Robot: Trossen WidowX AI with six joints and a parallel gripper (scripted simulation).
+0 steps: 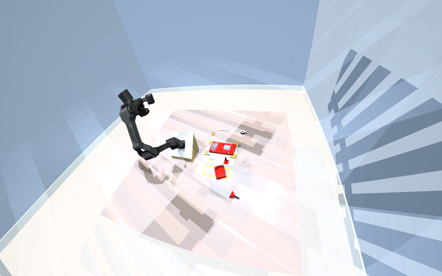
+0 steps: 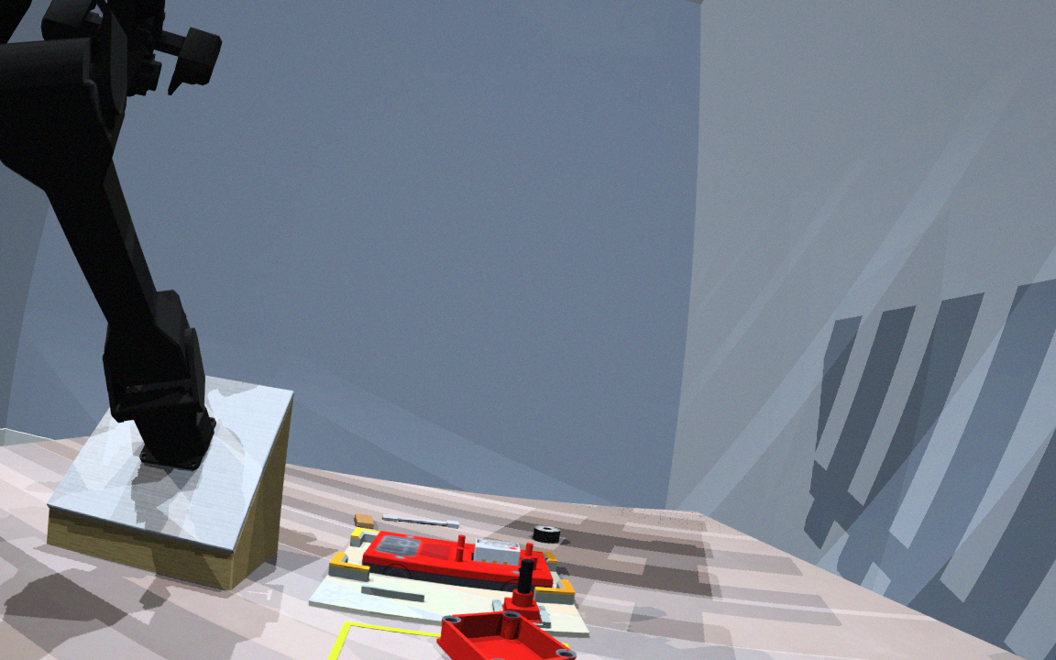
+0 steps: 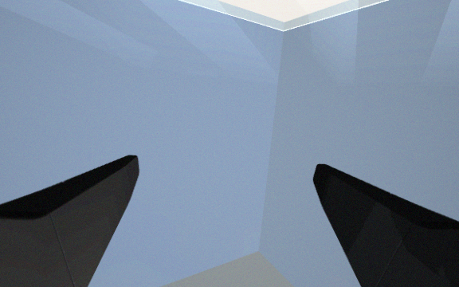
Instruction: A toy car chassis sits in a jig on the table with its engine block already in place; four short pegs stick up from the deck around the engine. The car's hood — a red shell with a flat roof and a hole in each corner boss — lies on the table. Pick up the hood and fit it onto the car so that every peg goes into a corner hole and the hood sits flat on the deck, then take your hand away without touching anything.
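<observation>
The red hood (image 1: 220, 172) (image 2: 472, 633) lies on the table in front of the jig (image 1: 213, 163) (image 2: 339, 597), turned at an angle. Its hollow side faces up and its corner bosses show. The red chassis (image 1: 219, 151) (image 2: 434, 552) sits in the jig between yellow corner brackets. The pale engine block (image 1: 227, 147) (image 2: 496, 550) is on its deck. Red pegs stand beside the engine; not all four can be made out. My gripper (image 3: 229, 167) is open and empty, raised high at the left, far from the hood and chassis.
A red piece with a black stem (image 1: 226, 160) (image 2: 522, 605) stands at the jig's front; a similar piece (image 1: 232, 194) lies farther forward. Behind the jig lie an orange block (image 1: 212, 133) (image 2: 363, 520), a thin rod (image 1: 222, 130) (image 2: 421, 521) and a black ring (image 1: 243, 132) (image 2: 546, 534).
</observation>
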